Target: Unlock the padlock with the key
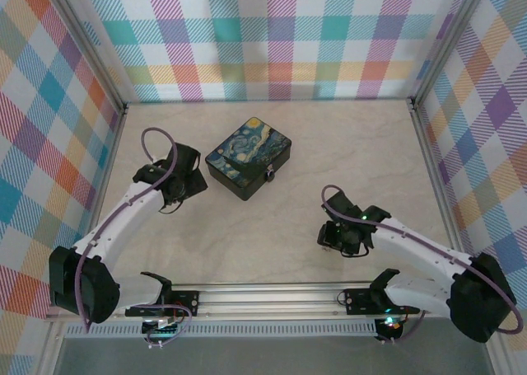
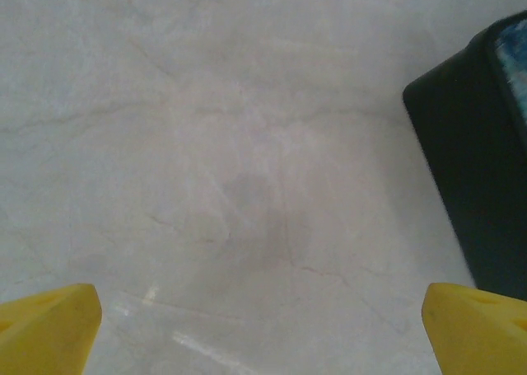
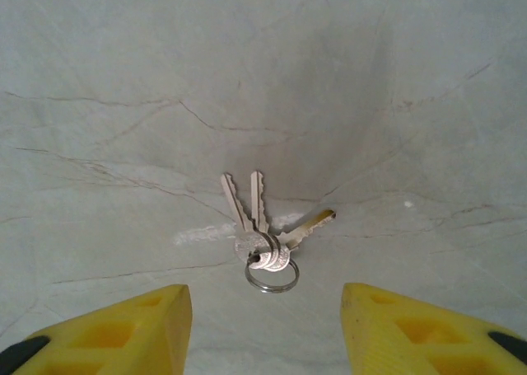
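Three silvery keys on one ring (image 3: 265,241) lie fanned on the pale marble tabletop. The key bunch rests just ahead of my right gripper (image 3: 265,317), whose yellow fingers (image 3: 156,321) stand apart on either side, touching nothing. In the top view the right gripper (image 1: 340,240) points down at the table, right of centre. The tiny padlock (image 1: 269,175) hangs on the front right side of the dark box (image 1: 247,155) with the swirly blue-and-yellow lid. My left gripper (image 1: 179,185) hovers just left of the box, wide open (image 2: 263,334), with bare table between its fingers.
The box's dark side wall (image 2: 478,169) fills the right edge of the left wrist view. Checked cloth walls (image 1: 272,37) on aluminium posts close in the table at the back and sides. A metal rail (image 1: 272,297) carries both arm bases at the near edge.
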